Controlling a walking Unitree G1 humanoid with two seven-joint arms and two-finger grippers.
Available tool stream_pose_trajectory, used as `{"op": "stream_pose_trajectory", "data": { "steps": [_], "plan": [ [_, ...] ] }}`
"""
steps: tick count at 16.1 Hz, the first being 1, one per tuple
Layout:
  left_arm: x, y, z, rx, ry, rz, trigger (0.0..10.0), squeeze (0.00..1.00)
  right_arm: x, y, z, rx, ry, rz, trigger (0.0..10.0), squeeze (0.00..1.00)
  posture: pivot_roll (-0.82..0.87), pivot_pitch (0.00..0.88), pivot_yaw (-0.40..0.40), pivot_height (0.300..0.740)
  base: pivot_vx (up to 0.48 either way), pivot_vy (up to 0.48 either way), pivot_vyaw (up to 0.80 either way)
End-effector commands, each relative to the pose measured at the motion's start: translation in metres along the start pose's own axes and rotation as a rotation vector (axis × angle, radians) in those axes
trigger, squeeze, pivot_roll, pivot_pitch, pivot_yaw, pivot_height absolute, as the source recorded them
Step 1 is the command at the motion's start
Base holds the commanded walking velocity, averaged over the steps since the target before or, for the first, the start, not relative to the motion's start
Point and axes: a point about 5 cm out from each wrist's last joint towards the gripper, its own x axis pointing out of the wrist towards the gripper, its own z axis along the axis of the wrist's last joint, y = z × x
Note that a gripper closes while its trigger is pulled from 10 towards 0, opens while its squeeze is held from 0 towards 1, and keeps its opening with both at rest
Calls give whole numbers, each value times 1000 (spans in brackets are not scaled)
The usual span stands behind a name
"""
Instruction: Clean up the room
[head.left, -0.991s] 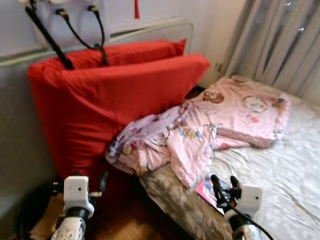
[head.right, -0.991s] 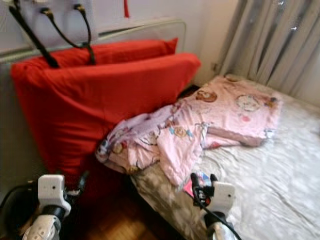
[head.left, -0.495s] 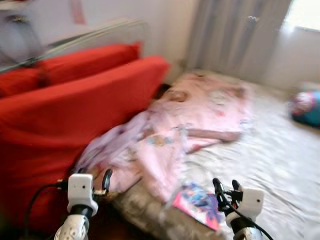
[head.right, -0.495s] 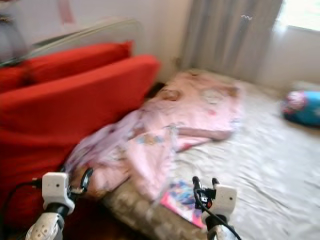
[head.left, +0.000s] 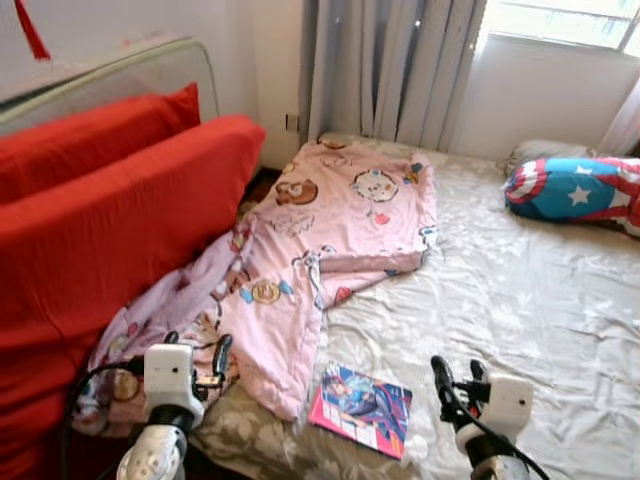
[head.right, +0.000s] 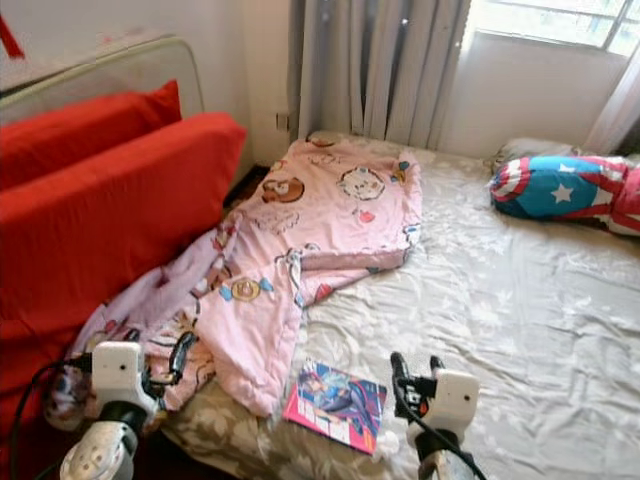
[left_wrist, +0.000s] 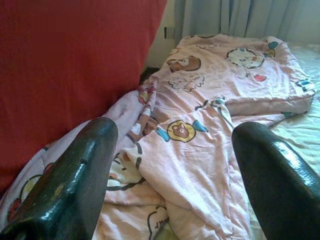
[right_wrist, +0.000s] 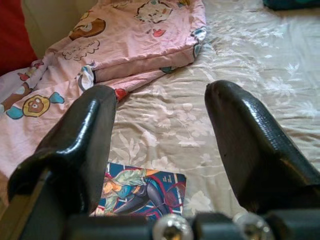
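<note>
Where the head camera looks down, a bed (head.left: 530, 300) with a pale floral sheet takes up most of the scene and serves as the landmark. Against its left side stand two red cushions (head.left: 110, 220), one behind the other, backed by a grey headboard rail (head.left: 120, 75). Beyond the bed's far edge hang grey curtains (head.left: 390, 65) below a window (head.left: 560, 20). One pink cartoon-print blanket (head.left: 330, 230) lies crumpled across the bed's left half, its lower end spilling over the near-left corner against the cushions. One star-and-stripe patterned pillow (head.left: 570, 188) rests at the bed's far right. One colourful book (head.left: 362, 407) lies flat on the sheet near the bed's front edge, just beside the blanket's hanging fold. The left gripper (head.left: 215, 362) hovers at the near-left corner over the blanket, fingers spread apart, nothing between them; its wrist camera shows the blanket's print and the red cushion close up. The right gripper (head.left: 458, 378) hovers over the bed's front edge just right of the book, fingers likewise parted and empty; its wrist camera shows the book's cover figure.
</note>
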Motion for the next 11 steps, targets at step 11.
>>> {"op": "stream_pose_trajectory", "data": {
  "steps": [11],
  "plan": [
    [1, -1, 2, -47, -1, -2, 10000, 0, 2, 0, 13, -68, -50, 16, 10000, 0, 6, 0, -19, 740, 0, 0, 0]
  ]
}}
